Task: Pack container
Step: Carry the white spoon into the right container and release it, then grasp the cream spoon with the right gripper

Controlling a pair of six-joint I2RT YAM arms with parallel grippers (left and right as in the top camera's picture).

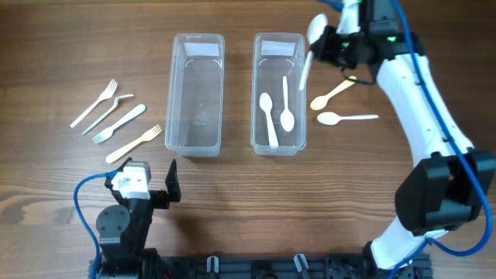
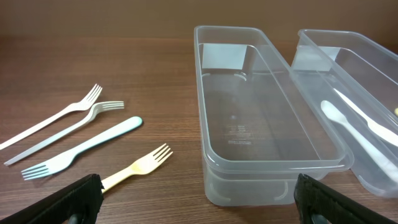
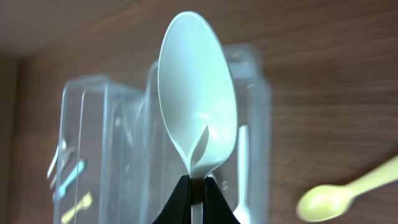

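White plastic fills my right wrist view: a spoon (image 3: 198, 106), bowl up, pinched at the neck by my right gripper (image 3: 198, 186), its handle hidden behind my fingers (image 3: 177, 208). From overhead it hangs over the far right rim of the right box (image 1: 256, 93), where two spoons (image 1: 287, 119) lie. My left gripper (image 2: 199, 193) is spread wide, its tips in view, near the left box (image 2: 273, 165). The moulded marks (image 2: 239, 130) on that box's floor are too faint to read.

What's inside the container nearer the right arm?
A white spoon and a second spoon lie inside the container. The right gripper holds a third spoon over one corner, hiding that part.
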